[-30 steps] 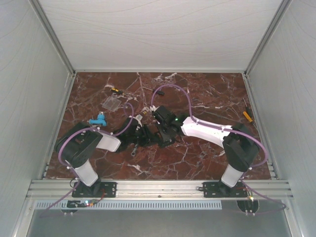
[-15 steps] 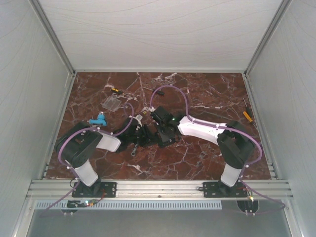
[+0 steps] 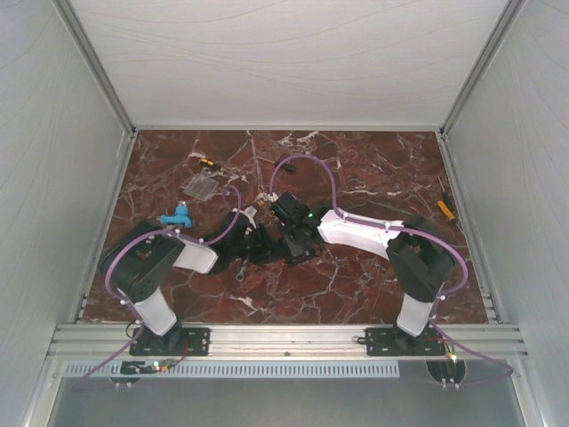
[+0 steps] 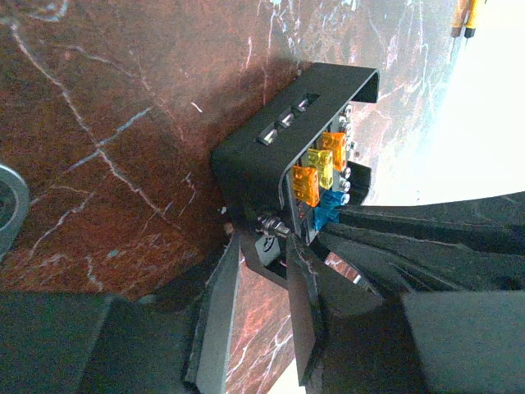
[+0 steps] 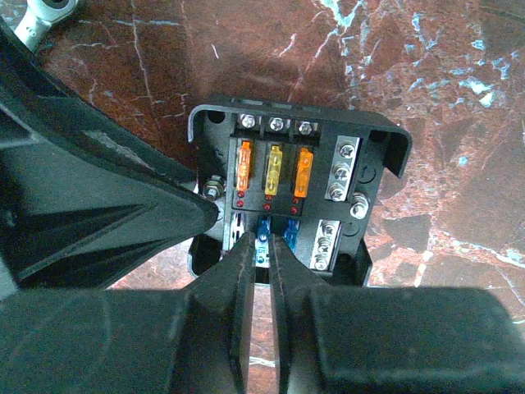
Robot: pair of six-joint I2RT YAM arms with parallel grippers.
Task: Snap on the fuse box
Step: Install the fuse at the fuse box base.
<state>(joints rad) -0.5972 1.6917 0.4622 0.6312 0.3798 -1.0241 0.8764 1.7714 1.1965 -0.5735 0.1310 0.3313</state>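
Note:
The black fuse box [image 3: 300,244] lies open at the table's middle, with orange and yellow fuses in a row [image 5: 272,171] and blue ones below. My left gripper [image 4: 262,246] is shut on a mounting tab at the box's side [image 4: 254,156]; it shows in the top view [image 3: 265,245]. My right gripper [image 5: 262,246] reaches in from above and is shut on a blue fuse [image 5: 262,234] seated in the box [image 5: 369,135]; it also shows in the top view [image 3: 292,229]. The flat clear cover [image 3: 201,185] lies apart at the back left.
A blue part [image 3: 178,216] lies behind my left arm. A small metal wrench [image 3: 242,271] lies left of the box. An orange-handled screwdriver [image 3: 444,206] lies at the right edge. A yellow-black tool [image 3: 207,163] lies near the back left.
My right arm has drawn in to the left, its elbow shifting leftward, with the gripper settling over the box. The left arm and the box have stayed put.

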